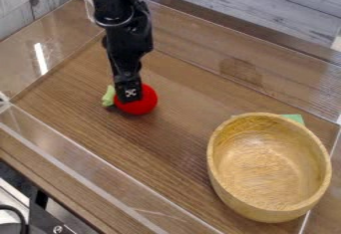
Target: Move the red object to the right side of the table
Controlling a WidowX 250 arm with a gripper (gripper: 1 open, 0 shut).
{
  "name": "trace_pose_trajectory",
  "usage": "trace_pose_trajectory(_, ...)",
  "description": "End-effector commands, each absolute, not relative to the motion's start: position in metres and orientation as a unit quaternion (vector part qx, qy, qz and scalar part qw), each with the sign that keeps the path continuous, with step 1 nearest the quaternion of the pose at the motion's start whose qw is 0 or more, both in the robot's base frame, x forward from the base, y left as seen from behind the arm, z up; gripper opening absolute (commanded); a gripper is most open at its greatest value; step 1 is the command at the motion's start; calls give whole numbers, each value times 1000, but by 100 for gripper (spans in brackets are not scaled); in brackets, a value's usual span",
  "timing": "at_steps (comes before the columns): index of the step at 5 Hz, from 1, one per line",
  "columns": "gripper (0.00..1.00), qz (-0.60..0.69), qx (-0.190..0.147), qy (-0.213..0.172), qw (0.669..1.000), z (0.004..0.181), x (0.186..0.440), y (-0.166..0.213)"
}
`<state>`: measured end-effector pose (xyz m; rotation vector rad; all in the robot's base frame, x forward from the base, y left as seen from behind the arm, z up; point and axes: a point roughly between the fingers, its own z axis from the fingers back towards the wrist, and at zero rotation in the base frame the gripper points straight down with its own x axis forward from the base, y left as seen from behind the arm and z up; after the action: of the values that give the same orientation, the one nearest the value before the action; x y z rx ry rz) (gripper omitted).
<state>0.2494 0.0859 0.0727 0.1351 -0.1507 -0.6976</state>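
The red object [142, 102], a small red ball with a green leaf [108, 97] on its left, lies on the left-middle of the brown wood-grain table [213, 84]. My gripper [128, 92] points almost straight down right over it. The black fingers [130, 87] reach down onto the ball's top left and hide part of it. The jaws are turned edge-on to the camera and stand open. I cannot tell whether the fingers touch the ball. It rests on the table, not lifted.
A large light wooden bowl [268, 168] stands at the front right, with a bit of something green [293, 119] behind its rim. Low clear acrylic walls [54, 148] border the table on the front and left.
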Motion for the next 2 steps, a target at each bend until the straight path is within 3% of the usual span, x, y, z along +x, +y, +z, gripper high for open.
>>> trace_pose_trajectory(1,100,-344,71,-94,932,70,257,94)
trace_pose_trajectory(2,100,-341,64,-97,933,60,260,99)
